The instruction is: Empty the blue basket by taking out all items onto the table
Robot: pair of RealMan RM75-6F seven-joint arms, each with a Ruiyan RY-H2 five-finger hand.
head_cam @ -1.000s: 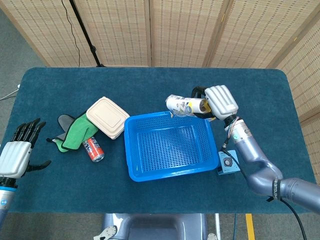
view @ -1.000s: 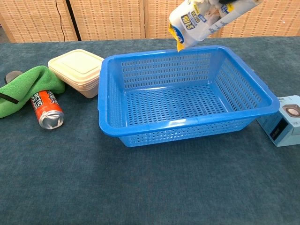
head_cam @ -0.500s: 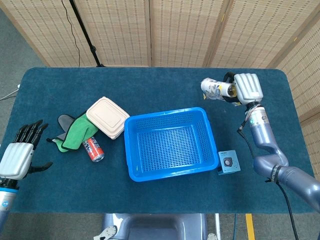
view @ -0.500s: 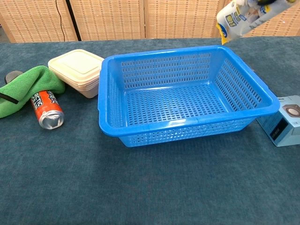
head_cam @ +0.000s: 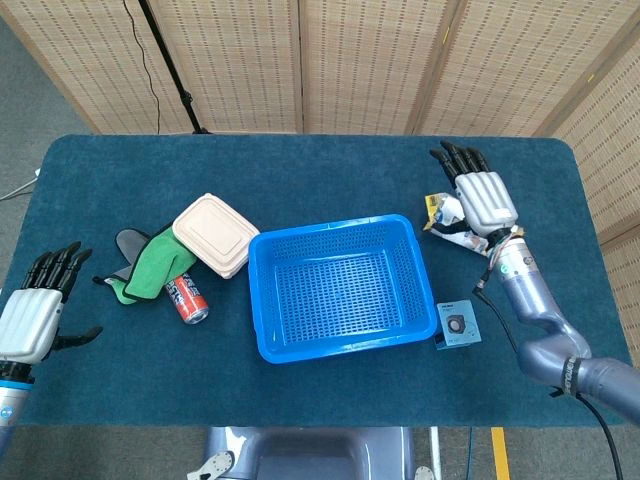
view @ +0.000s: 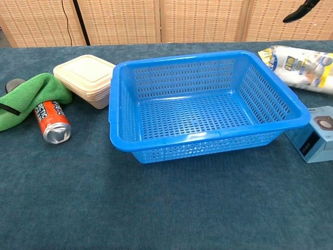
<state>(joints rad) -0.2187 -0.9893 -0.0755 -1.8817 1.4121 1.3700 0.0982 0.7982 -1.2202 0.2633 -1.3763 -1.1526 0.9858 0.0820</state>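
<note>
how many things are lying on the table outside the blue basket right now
5: green cloth, soda can and lunch box left of the basket; snack bag and small box right. None seem hidden.

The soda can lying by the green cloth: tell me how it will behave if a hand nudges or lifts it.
The soda can lies on its side on the table, so a sideways nudge would probably make it roll. The green cloth touches its far end and might check that. Its smooth, round wall looks apt to slip from a loose grasp. Whether it is full cannot be told.

Robot lab or test bay: woven-cane screen panels (head_cam: 360,60) beyond right hand (head_cam: 482,198), blue cloth-covered table (head_cam: 300,170) beneath it, stand pole with cable (head_cam: 165,60) far off.
</note>
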